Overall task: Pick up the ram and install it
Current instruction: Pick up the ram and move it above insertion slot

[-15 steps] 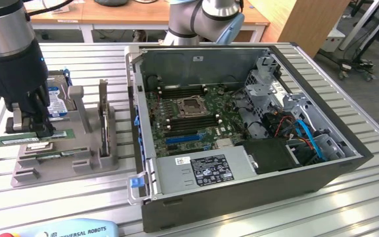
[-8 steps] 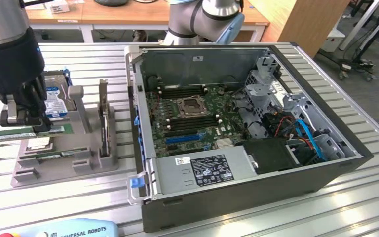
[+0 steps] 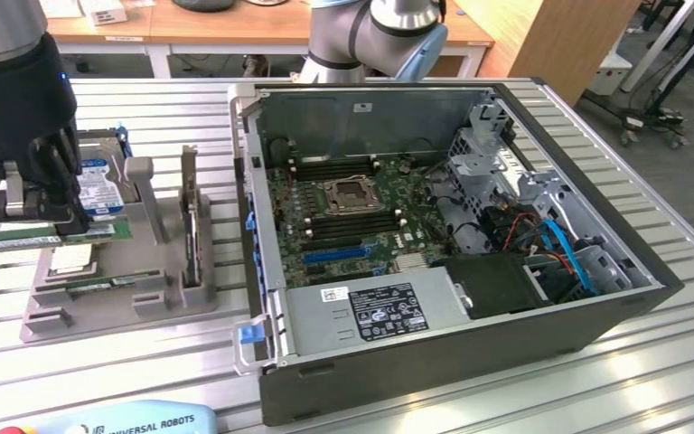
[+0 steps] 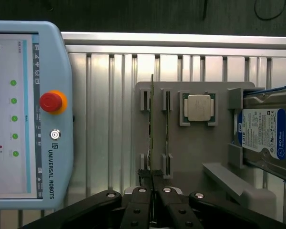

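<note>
Pinched shut on the ram (image 3: 46,239) with the gripper (image 3: 40,221) at the exterior view's middle left, above the grey holder (image 3: 142,271); likely light, stiff, thin, fragile, best gripped across flat faces near mid-length.

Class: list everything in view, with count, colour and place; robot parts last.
ram: two, green, one in the gripper, over the holder, one in a holder slot
holder: one, grey, on the table
hard drive: one, silver with blue label, in the holder
processor chip: one, silver, in a holder recess
computer case: one, dark, open, on the table
motherboard: one, green, inside the case
teach pendant: one, pale blue, on the table
table: one, silver, slatted, under everything
gripper: one, black, shut on the ram
</note>
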Robot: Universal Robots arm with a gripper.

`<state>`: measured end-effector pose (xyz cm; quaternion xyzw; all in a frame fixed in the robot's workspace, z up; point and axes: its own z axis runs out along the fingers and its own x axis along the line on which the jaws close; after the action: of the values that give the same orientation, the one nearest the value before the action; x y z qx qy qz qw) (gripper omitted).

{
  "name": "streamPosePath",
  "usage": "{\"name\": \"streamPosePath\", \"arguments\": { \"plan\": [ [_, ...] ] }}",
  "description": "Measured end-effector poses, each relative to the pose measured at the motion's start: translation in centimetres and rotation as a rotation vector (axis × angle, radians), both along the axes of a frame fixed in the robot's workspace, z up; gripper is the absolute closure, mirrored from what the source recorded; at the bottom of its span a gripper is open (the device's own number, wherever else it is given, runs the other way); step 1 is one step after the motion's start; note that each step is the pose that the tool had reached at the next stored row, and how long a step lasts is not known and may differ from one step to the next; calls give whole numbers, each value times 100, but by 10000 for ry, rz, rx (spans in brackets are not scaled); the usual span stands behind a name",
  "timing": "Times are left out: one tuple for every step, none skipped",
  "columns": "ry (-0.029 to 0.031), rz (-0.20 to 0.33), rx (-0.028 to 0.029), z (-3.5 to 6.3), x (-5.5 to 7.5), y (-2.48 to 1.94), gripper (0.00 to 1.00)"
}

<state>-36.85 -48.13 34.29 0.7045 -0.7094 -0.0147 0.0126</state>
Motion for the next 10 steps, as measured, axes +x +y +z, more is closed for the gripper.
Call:
{"name": "streamPosePath", "arguments": {
  "plan": [
    [0, 0, 0, 14, 0, 0, 89],
    [0, 0, 0, 26, 0, 0, 89],
    [1, -1, 0, 40, 0, 0, 89],
    [0, 0, 0, 53, 0, 0, 89],
    [0, 0, 0, 65, 0, 0, 89],
    [0, 0, 0, 76, 0, 0, 89],
    [0, 0, 0, 87, 0, 0, 89],
    [0, 0, 0, 98, 0, 0, 89],
    [0, 0, 0, 109, 0, 0, 89],
    [-1, 0, 0, 117, 0, 0, 89]
  ]
}}
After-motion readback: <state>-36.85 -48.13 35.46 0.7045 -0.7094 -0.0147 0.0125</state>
